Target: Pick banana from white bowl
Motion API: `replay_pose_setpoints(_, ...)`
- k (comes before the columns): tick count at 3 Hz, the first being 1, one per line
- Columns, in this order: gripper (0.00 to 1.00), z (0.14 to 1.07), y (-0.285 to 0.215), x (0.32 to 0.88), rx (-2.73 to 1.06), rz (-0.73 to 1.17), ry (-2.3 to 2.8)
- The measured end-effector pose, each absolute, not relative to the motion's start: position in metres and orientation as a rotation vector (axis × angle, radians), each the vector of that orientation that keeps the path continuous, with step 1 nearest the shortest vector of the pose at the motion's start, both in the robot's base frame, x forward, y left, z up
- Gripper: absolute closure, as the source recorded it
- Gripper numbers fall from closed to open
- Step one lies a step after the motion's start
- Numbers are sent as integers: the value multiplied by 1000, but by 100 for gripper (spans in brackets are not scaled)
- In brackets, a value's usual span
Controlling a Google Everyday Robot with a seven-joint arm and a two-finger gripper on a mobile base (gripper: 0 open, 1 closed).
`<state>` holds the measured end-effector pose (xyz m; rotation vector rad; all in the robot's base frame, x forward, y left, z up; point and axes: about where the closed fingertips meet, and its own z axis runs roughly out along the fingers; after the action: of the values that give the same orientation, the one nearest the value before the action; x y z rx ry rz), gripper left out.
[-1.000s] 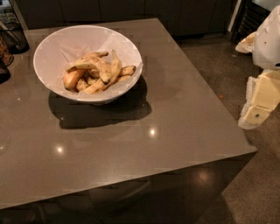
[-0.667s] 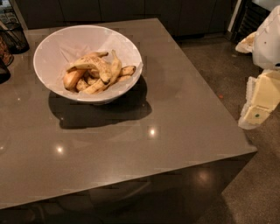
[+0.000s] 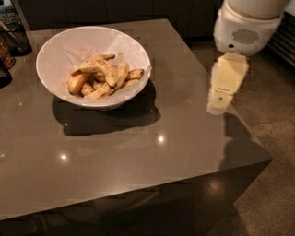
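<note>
Tabletop [image 3: 138, 152], dark grey-brown, polished, square-cornered; near edge and right corner in view, 3 small light reflections on the surface.

Floor [image 3: 276, 138], dark and speckled, to the right of the table.

Item 1: gripper [image 3: 217, 105], cream-coloured, hanging over the table's right edge, pointing down, well apart from the bowl. It holds nothing that can be seen; whether it is open or closed cannot be told. Above it, a white rounded arm housing [image 3: 246, 25] with a perforated patch.

Item 2: white bowl [image 3: 124, 44], large, wide and shallow with flaring sides, standing upright on the far-left part of the table and casting a dark shadow toward the near side.

Item 3: bananas [image 3: 99, 76], several, yellow with heavy brown spotting, lying piled in the bottom of the white bowl, toward its near side.

Item 4: black wire basket [image 3: 16, 34], at the far left edge, just beside the bowl.

Backdrop: dark cabinet fronts [image 3: 115, 9] behind the table.
</note>
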<state>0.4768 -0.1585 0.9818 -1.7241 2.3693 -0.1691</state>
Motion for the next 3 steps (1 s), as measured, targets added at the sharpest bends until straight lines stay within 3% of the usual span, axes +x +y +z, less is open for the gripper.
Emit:
replay_pose_setpoints(1, 0, 986, -114, 501, -1757, -195, 2350)
replay_pose_setpoints(3, 0, 1000, -72, 522, -1726, -194, 2275)
